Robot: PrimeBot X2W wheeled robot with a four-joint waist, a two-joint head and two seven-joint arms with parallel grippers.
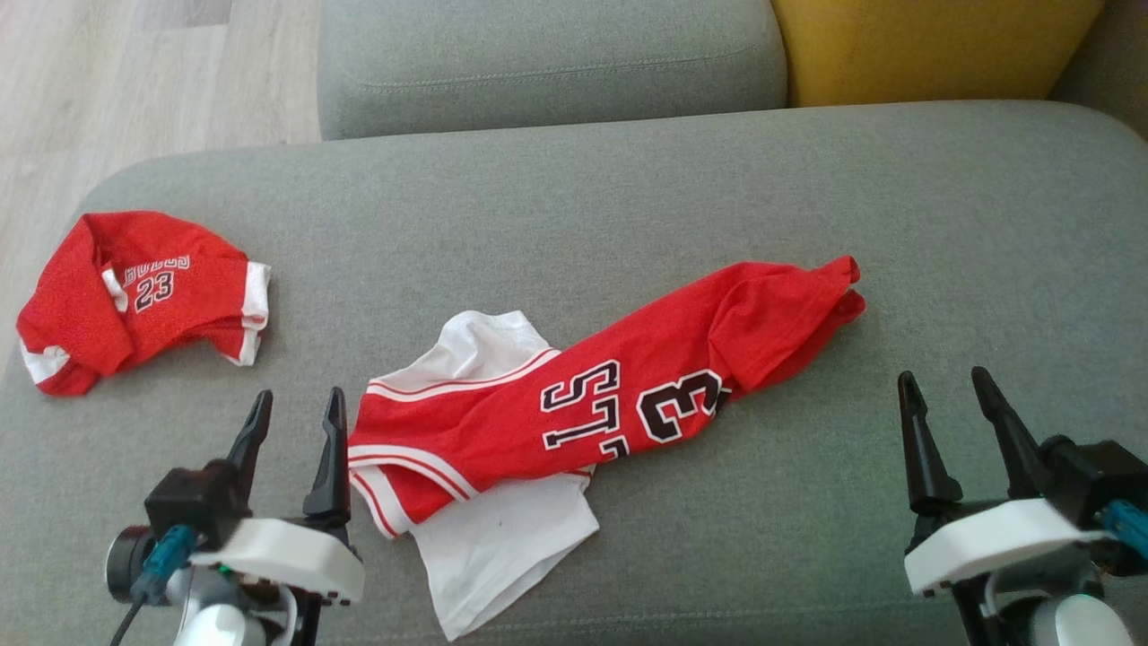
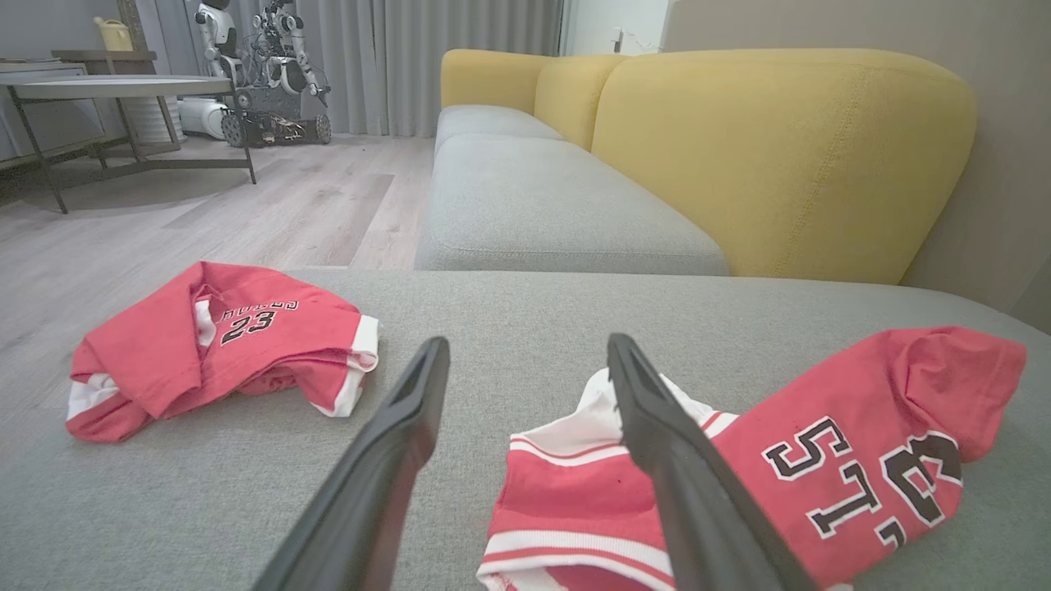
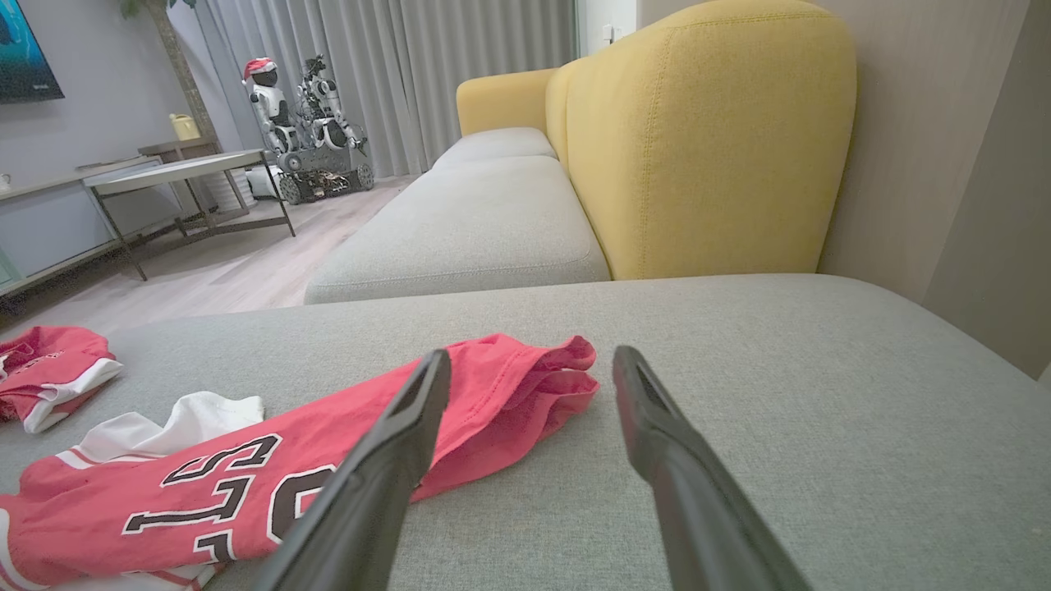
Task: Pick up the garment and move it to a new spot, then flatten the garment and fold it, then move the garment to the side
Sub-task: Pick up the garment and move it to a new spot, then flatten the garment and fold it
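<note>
Both hands open over the sofa, the jersey lying between them.

Head view: my left hand [image 1: 300, 395] has its fingers spread and holds nothing. The red jersey [image 1: 574, 404] lies crumpled on the grey sofa seat [image 1: 628, 197], its striped hem just right of that hand and its far end stretching toward my right hand [image 1: 943, 375], which is spread too, empty and apart from the cloth. A second red garment [image 1: 143, 296] marked 23 sits bunched ahead and left of the left hand. Left wrist view: the left hand's [image 2: 527, 343] right finger crosses the jersey's [image 2: 854, 460] white-trimmed edge; I cannot tell whether it touches. Right wrist view: the jersey [image 3: 205, 492] lies ahead and left of the right hand [image 3: 531, 355], with a yellow back cushion [image 3: 706, 139] beyond.
</note>
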